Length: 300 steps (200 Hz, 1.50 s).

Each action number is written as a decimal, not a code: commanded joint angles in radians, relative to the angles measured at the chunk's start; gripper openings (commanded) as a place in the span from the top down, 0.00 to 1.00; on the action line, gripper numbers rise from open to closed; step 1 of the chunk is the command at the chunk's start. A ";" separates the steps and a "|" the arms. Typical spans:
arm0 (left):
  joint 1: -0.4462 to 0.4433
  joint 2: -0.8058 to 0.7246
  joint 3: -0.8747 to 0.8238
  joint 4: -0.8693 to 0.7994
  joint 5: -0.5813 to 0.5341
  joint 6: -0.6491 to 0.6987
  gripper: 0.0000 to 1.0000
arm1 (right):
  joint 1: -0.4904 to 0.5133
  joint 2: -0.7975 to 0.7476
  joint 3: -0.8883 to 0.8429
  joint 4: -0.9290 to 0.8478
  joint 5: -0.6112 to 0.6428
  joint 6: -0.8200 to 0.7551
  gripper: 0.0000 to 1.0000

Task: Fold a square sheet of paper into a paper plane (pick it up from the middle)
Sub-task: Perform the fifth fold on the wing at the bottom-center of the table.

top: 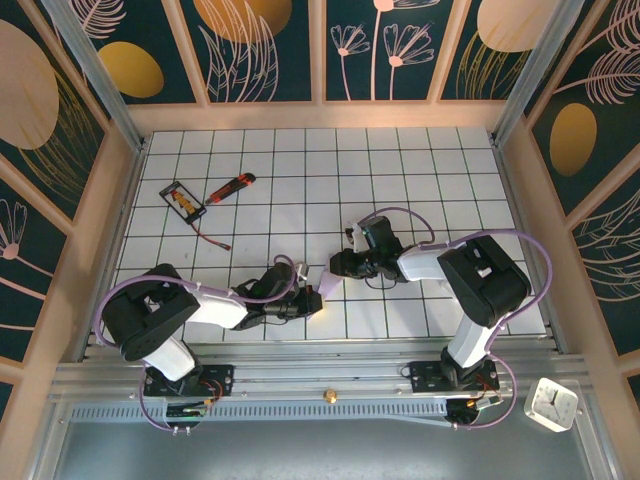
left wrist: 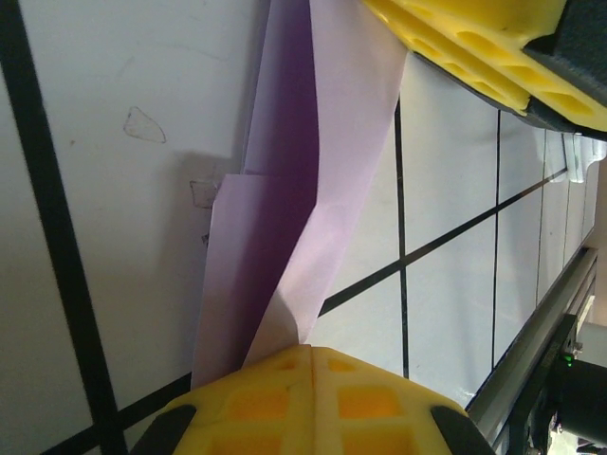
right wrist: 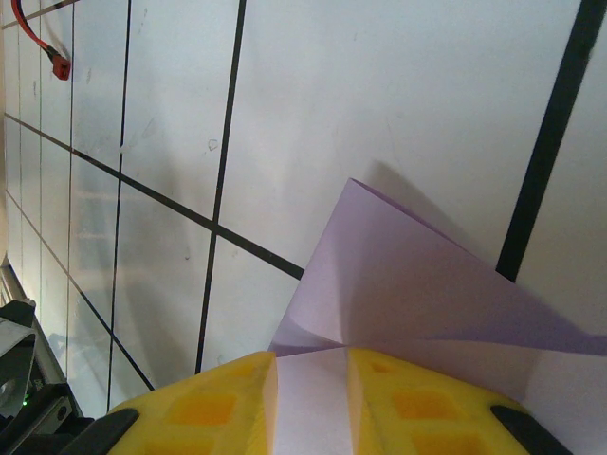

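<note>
Two robot arms meet at the near middle of a white gridded surface [top: 420, 170], sharing a partly folded sheet of pale lavender-purple paper [top: 329, 282]. The left fingers [left wrist: 256, 403] are pressed together on one end; the right fingers [right wrist: 209, 409] are still part open around the other (creases run between).

Paper [left wrist: 285, 218] between the jaws: plain pale lavender, deeper purple in the fold shadow. Left gripper [left wrist: 311, 355] and right gripper [right wrist: 311, 355]: yellow, recessed square pattern. Counter [top: 450, 170] under the jaws: white, black grid lines. Well beyond the left jaws: red-orange and black knife [top: 230, 187], black-framed card [top: 183, 200], red wire [top: 210, 237].
</note>
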 commanded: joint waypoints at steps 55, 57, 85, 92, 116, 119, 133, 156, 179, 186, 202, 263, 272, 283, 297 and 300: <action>0.006 -0.016 -0.037 -0.236 0.050 0.078 1.00 | -0.004 0.054 -0.029 -0.072 0.071 -0.022 0.73; 0.007 -0.015 -0.036 -0.243 0.050 0.081 1.00 | -0.004 0.053 -0.029 -0.073 0.072 -0.023 0.73; 0.006 -0.034 -0.046 -0.310 0.053 0.110 1.00 | -0.004 0.055 -0.027 -0.079 0.075 -0.023 0.73; 0.006 -0.042 -0.052 -0.323 0.055 0.114 1.00 | -0.004 0.054 -0.026 -0.081 0.075 -0.024 0.73; 0.004 -0.065 -0.058 -0.377 0.052 0.135 1.00 | -0.005 0.057 -0.023 -0.086 0.076 -0.027 0.73; 0.003 -0.067 -0.059 -0.383 0.052 0.139 1.00 | -0.005 0.057 -0.023 -0.087 0.076 -0.027 0.73; 0.002 -0.080 -0.061 -0.416 0.051 0.150 1.00 | -0.005 0.057 -0.022 -0.088 0.078 -0.026 0.73; -0.003 -0.089 -0.065 -0.459 0.051 0.165 1.00 | -0.004 0.056 -0.022 -0.090 0.079 -0.027 0.73; -0.006 -0.105 -0.065 -0.508 0.041 0.183 1.00 | -0.005 0.054 -0.024 -0.090 0.083 -0.027 0.73; -0.008 -0.113 -0.064 -0.524 0.037 0.187 1.00 | -0.005 0.053 -0.025 -0.089 0.082 -0.025 0.73; -0.012 -0.135 -0.070 -0.550 0.036 0.190 1.00 | -0.004 0.055 -0.026 -0.089 0.082 -0.025 0.73; -0.014 -0.272 -0.005 -0.665 0.047 0.249 1.00 | -0.004 0.055 -0.023 -0.093 0.080 -0.029 0.73; -0.014 -0.296 0.028 -0.657 0.048 0.258 1.00 | -0.003 0.054 -0.023 -0.093 0.081 -0.029 0.73; -0.014 -0.317 0.059 -0.609 0.073 0.250 1.00 | -0.003 0.054 -0.021 -0.092 0.081 -0.029 0.73; -0.013 -0.326 0.074 -0.503 0.103 0.208 1.00 | -0.004 0.053 -0.021 -0.092 0.080 -0.029 0.73; -0.014 -0.325 0.073 -0.479 0.110 0.198 1.00 | -0.004 0.053 -0.021 -0.092 0.080 -0.028 0.73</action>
